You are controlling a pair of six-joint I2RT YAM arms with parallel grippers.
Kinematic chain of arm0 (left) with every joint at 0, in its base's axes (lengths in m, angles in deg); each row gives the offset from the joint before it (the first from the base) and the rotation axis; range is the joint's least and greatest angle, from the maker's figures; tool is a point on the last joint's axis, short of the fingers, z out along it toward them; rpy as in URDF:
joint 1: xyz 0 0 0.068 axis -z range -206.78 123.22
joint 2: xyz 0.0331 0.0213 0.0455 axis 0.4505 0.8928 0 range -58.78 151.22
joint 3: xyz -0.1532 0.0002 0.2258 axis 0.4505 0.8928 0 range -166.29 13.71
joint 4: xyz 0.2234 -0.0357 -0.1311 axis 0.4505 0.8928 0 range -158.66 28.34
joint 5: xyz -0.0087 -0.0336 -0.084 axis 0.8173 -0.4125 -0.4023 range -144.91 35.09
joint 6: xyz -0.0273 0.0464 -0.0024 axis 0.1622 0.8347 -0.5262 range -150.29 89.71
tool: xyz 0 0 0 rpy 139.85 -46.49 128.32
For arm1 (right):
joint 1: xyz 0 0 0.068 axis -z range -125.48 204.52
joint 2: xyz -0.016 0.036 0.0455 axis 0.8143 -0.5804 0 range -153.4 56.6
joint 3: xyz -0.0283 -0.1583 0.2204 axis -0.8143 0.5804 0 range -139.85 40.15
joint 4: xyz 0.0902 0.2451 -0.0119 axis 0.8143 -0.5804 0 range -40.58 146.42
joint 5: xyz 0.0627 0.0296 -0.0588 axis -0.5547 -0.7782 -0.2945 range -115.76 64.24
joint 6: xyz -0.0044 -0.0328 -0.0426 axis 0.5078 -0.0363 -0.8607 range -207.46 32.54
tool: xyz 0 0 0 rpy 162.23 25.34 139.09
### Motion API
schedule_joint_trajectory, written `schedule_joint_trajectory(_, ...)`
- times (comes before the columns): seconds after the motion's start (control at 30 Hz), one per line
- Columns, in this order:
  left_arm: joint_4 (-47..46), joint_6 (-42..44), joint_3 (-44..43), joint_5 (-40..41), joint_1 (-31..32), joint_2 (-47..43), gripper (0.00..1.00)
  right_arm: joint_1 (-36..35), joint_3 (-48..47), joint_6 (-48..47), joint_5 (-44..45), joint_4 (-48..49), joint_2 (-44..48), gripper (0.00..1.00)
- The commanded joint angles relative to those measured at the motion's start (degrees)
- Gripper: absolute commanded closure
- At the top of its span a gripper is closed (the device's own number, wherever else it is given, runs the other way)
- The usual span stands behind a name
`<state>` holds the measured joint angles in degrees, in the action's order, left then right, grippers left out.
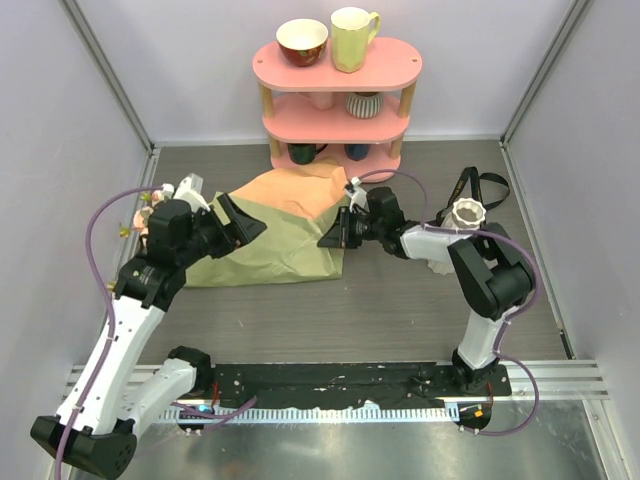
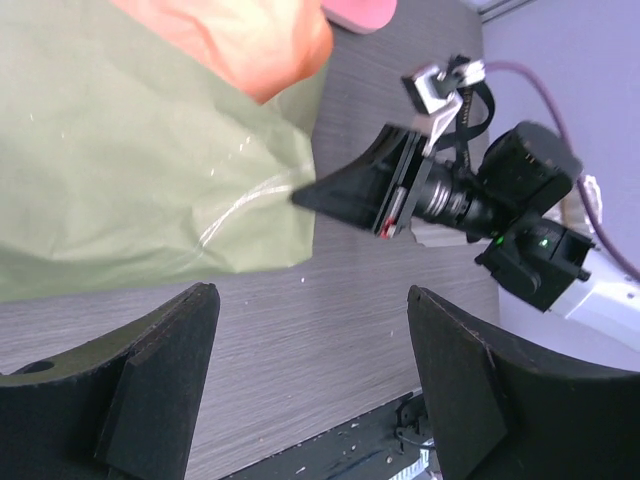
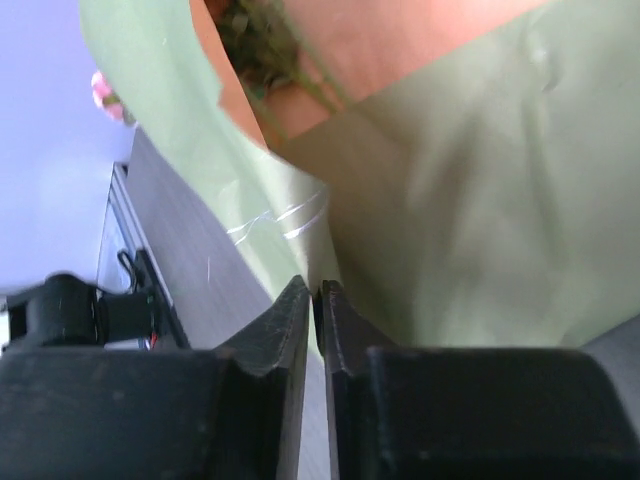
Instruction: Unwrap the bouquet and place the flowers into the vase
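Observation:
The bouquet's paper (image 1: 280, 235), olive-green outside and orange inside, lies loosely spread on the table left of centre. Pink and peach flowers (image 1: 145, 210) peek out at its far left end behind my left arm. In the right wrist view, leaves (image 3: 255, 45) show inside the wrap. My right gripper (image 1: 327, 240) (image 3: 317, 292) is starting to open at the paper's right edge (image 2: 285, 215), its tip (image 2: 300, 196) close to the green sheet. My left gripper (image 1: 243, 222) (image 2: 310, 300) hangs open above the paper's left half, holding nothing. The white scalloped vase (image 1: 466, 214) stands right of centre, beside my right arm.
A black ribbon (image 1: 482, 186) lies behind the vase. At the back stands a pink three-tier shelf (image 1: 335, 70) with a bowl (image 1: 302, 40), a yellow mug (image 1: 352, 38) and a striped cup (image 1: 362, 103). Pale walls close in on both sides.

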<state>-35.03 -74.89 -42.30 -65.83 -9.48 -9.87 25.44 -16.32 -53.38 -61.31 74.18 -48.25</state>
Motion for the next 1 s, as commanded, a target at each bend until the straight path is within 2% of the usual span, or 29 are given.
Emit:
schedule_joint_trajectory(0.0, 1.6, 2.5, -6.3, 0.8, 0.3, -1.4, 0.2, -2.9, 4.9, -2.6, -4.7, 2.5, 7.6, 0.78)
schedule_joint_trajectory(0.03, 1.9, 2.9, -6.9, 1.0, 0.2, -1.4, 0.2, -3.5, 5.7, -2.6, -6.5, 3.0, 8.3, 0.67)
schedule_joint_trajectory(0.13, 2.7, 3.6, -8.9, 1.2, 0.3, -1.2, 0.19, -6.3, 7.5, -2.6, -7.2, 3.6, 10.4, 0.54)
schedule_joint_trajectory(0.33, 4.2, 3.8, -10.6, 1.3, 0.2, -1.4, 0.19, -11.3, 9.3, -5.8, -2.0, -3.2, 17.3, 0.45)
schedule_joint_trajectory(0.5, 6.4, 4.3, -11.8, 1.6, 0.2, -2.7, 0.19, -13.2, 15.0, -7.1, 1.6, -6.6, 26.2, 0.34)
schedule_joint_trajectory(0.6, 7.2, 4.4, -12.5, 1.8, 0.3, -3.4, 0.18, -13.6, 20.1, -6.1, 2.0, -6.2, 28.8, 0.31)
schedule_joint_trajectory(0.73, 8.2, 5.0, -13.2, 2.1, 0.3, -3.4, 0.18, -13.8, 25.7, -2.2, -0.3, 0.1, 30.3, 0.31)
schedule_joint_trajectory(0.97, 10.1, 5.1, -11.7, 2.2, 0.2, -0.7, 0.16, -15.7, 29.3, 4.4, -0.6, 6.7, 24.8, 0.31)
